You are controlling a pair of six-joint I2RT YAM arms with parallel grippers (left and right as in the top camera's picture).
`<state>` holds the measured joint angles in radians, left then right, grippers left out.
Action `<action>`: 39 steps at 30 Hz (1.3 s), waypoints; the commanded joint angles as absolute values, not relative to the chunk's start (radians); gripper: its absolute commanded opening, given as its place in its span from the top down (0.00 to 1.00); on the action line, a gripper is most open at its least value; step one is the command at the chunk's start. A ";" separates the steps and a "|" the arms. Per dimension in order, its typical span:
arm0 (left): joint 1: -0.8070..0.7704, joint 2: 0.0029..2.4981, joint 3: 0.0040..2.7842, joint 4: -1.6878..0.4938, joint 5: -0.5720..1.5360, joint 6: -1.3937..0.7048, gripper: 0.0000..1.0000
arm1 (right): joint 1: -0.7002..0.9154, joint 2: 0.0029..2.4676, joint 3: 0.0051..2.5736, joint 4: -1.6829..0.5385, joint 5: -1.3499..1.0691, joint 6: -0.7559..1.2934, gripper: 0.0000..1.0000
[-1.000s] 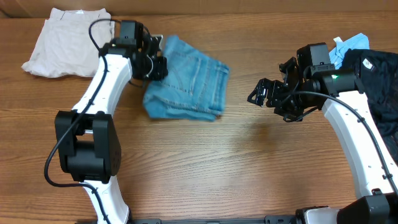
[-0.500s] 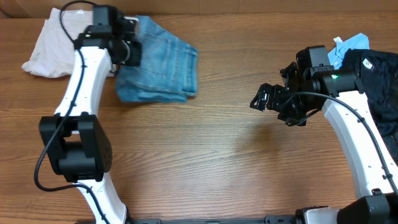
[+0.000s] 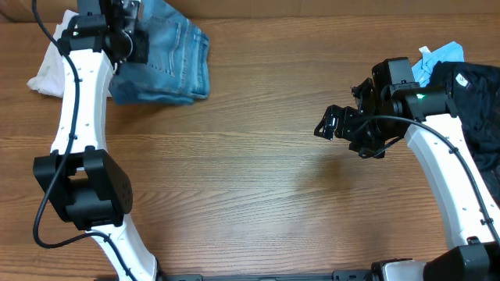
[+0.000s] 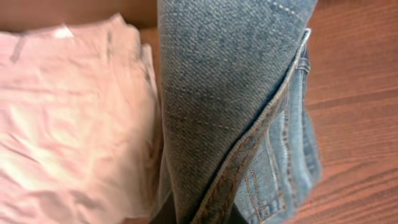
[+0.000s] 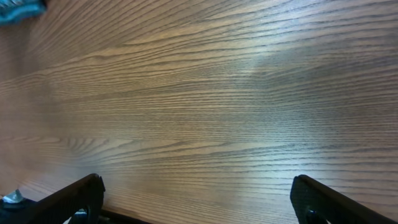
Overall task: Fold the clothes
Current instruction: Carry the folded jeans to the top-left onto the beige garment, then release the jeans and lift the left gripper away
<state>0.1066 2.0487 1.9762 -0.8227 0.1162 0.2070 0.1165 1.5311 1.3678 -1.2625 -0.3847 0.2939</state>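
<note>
The folded light-blue denim jeans (image 3: pixel 168 58) hang from my left gripper above the far left of the table, beside the cream-beige trousers (image 3: pixel 48 66). My left gripper (image 3: pixel 123 35) is shut on the jeans' left edge; in the left wrist view the denim (image 4: pixel 230 93) fills the middle and hides the fingers, with the beige trousers (image 4: pixel 74 118) beside it. My right gripper (image 3: pixel 334 122) is open and empty, hovering above bare wood right of centre; its view shows both fingers wide apart (image 5: pixel 198 202) over the table.
Black garments (image 3: pixel 473 101) with a small bright-blue cloth (image 3: pixel 440 56) lie at the far right edge, behind the right arm. The wooden table (image 3: pixel 258 195) stretches between the two arms.
My left gripper has lifted and carried the folded jeans left and toward the back, up to the beige trousers. The right arm has barely moved.
</note>
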 commanded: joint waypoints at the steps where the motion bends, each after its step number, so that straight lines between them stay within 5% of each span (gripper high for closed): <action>1: 0.105 2.040 2.048 -0.805 0.075 0.247 0.96 | 0.111 1.528 1.387 -1.262 -0.375 0.288 0.00; 39: 0.135 2.040 2.177 -0.776 -0.063 0.213 0.96 | 0.111 1.528 1.387 -1.281 -0.374 0.287 0.00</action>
